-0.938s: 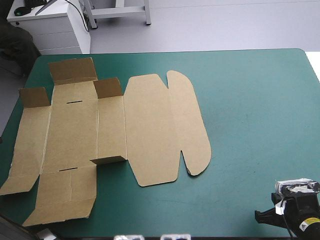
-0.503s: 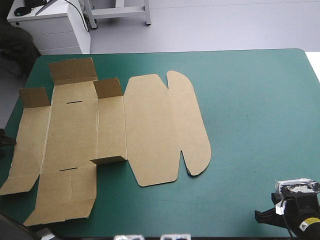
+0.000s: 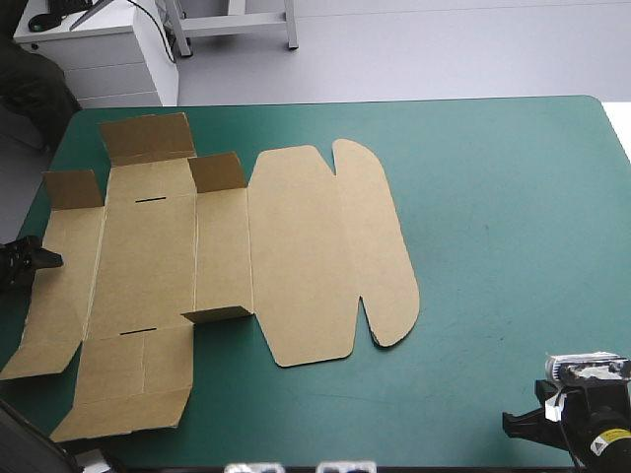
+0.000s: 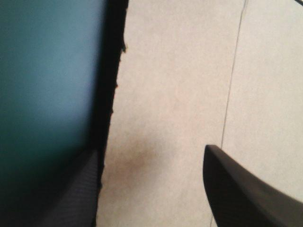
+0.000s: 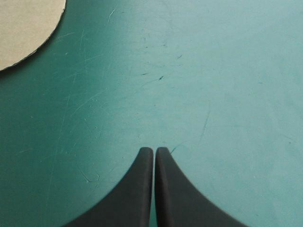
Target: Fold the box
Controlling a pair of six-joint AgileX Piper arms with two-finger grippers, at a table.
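Teal-green cover runs bare across the bench [image 3: 493, 217] from the box's edge out to 3 o'clock, so I have that whole stretch as open room for moving, right up to the 12 o'clock edge. The box [image 3: 296, 246] fills the other side, from past the centre to 9 o'clock, where its outer panels reach the bench's edge. Its 7 o'clock corner lies close to the near edge.

It is a cut sheet of brown board lying flat, with creases between the panels and two short slits [image 3: 150, 200] in the wide panel. Four small flaps [image 3: 146, 138] stand up from it, three toward 11 o'clock and one near the sheet's middle. The rounded lid lobes lie flat, pointing toward 3 o'clock.

My left gripper [image 4: 150, 153] sits at 9 o'clock on the sheet's outer edge. Its black fingers [image 4: 251, 189] are spread apart, one over the board and the other on the cover side of that edge; I can't tell whether either touches. My right gripper [image 5: 154, 152] sits at the 5 o'clock corner, well apart from the box. Its fingers are clenched into one point over bare cover, with a rounded bit of board ahead.
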